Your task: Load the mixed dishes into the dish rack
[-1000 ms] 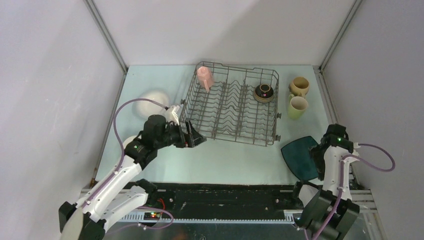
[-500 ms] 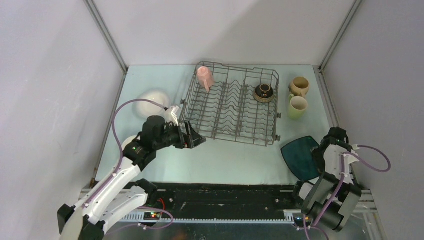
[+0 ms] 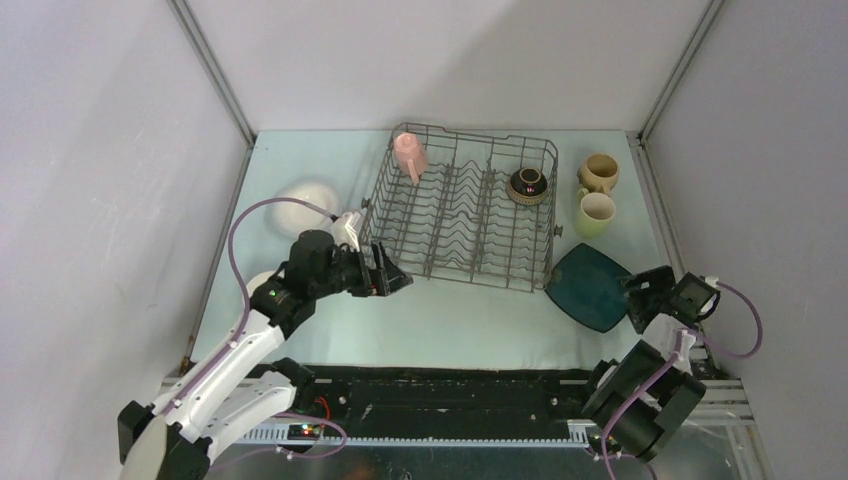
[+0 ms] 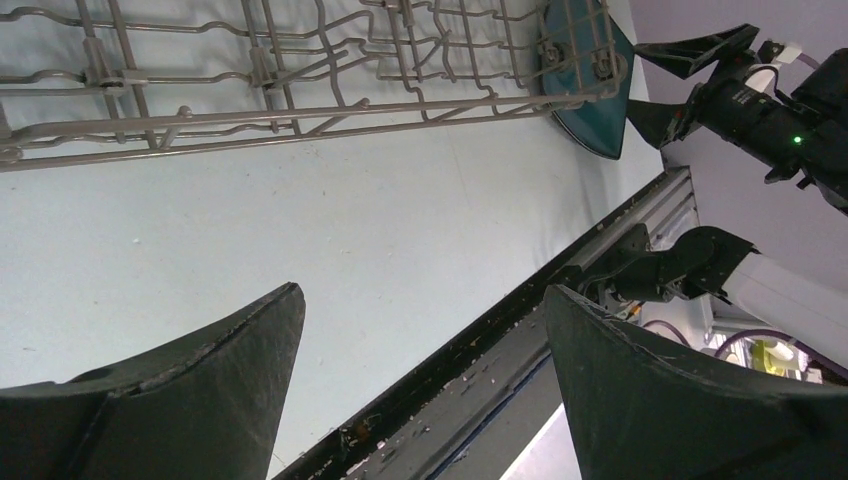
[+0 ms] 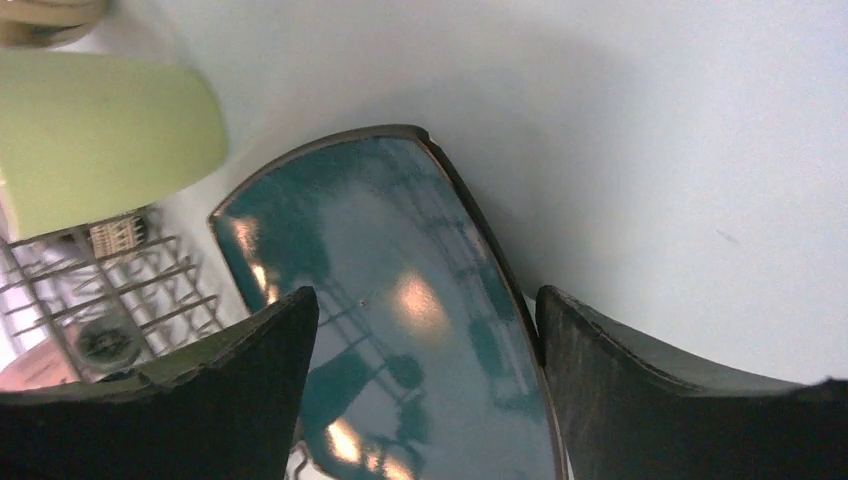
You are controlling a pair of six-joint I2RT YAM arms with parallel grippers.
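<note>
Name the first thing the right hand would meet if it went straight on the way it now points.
The teal plate. It lies right ahead of the right hand, its near edge already between the open fingers. Depth is unclear, so I cannot tell how close contact is.

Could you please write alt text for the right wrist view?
A dark teal square plate fills the centre, between the open black fingers of the right gripper. A light-green mug shows at upper left and a corner of the wire dish rack at lower left, over a pale table.
</note>
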